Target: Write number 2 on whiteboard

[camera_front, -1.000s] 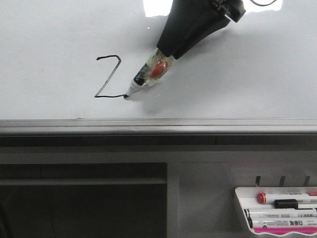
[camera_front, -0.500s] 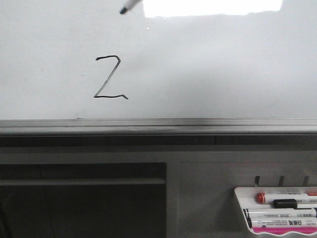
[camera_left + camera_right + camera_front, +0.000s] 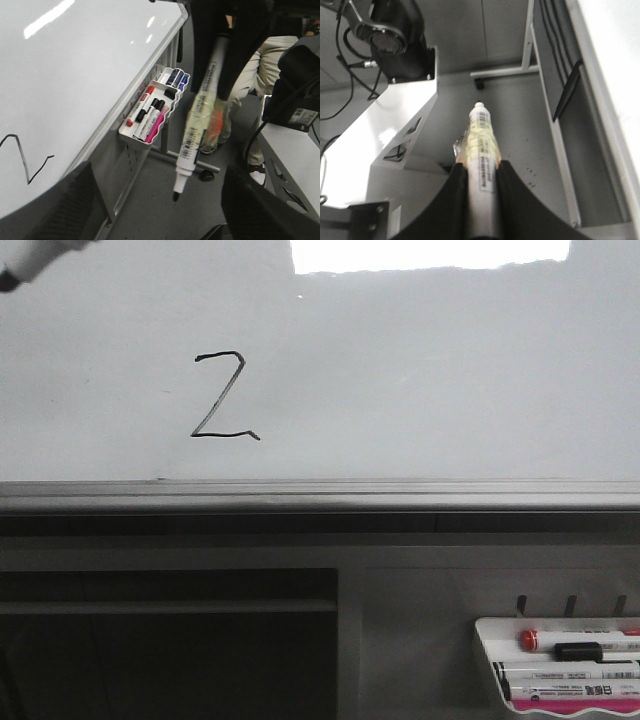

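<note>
A white marker tray (image 3: 560, 665) holding several pens hangs below the whiteboard (image 3: 450, 370) rail, cut off at the frame edge. The number 2 (image 3: 222, 397) stands upright, left of centre, unobstructed. Right gripper (image 3: 481, 172) jaws clamp a taped marker (image 3: 481, 137). Left gripper (image 3: 165, 210) jaws stand apart, blurred.

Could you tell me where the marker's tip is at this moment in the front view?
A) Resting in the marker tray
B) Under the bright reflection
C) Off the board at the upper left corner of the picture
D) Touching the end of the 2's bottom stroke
C: the marker shows only at the upper left corner, well clear of the number 2 on the whiteboard.
</note>
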`<state>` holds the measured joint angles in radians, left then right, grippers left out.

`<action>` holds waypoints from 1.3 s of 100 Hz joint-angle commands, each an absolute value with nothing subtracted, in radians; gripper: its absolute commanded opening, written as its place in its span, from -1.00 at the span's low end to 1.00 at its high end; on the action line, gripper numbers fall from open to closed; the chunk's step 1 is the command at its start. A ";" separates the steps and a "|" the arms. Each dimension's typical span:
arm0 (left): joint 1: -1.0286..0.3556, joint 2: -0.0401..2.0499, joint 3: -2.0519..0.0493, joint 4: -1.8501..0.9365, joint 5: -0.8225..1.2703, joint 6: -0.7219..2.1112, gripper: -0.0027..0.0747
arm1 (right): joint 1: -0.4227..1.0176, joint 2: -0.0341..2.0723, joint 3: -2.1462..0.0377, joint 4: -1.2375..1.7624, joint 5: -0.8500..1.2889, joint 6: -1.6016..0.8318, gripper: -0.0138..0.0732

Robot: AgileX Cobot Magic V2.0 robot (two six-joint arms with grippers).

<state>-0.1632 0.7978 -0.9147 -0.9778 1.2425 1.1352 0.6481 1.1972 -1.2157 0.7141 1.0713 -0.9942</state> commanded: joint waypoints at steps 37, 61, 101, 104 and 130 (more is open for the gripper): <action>-0.472 0.984 -0.979 -0.947 1.043 1.183 0.34 | 0.651 1.180 -1.241 0.750 0.924 -1.051 -0.85; -0.509 1.079 -1.051 -0.859 1.053 1.170 0.34 | 0.651 1.180 -1.241 0.702 0.925 -1.054 -0.85; -0.509 1.083 -1.053 -0.822 1.056 1.170 -0.63 | 0.651 1.180 -1.241 0.698 0.921 -1.054 -0.85; -0.509 1.083 -1.053 -0.822 1.056 1.170 -0.68 | 0.651 1.180 -1.241 0.698 0.921 -1.054 -0.85; -0.509 1.083 -1.053 -0.821 1.056 1.170 -0.83 | 0.651 1.180 -1.241 0.698 0.921 -1.054 -0.44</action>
<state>-0.5019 1.0962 -1.0162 -0.7673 1.0717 1.1800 0.6544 1.1972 -1.2157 0.6688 0.9696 -1.0407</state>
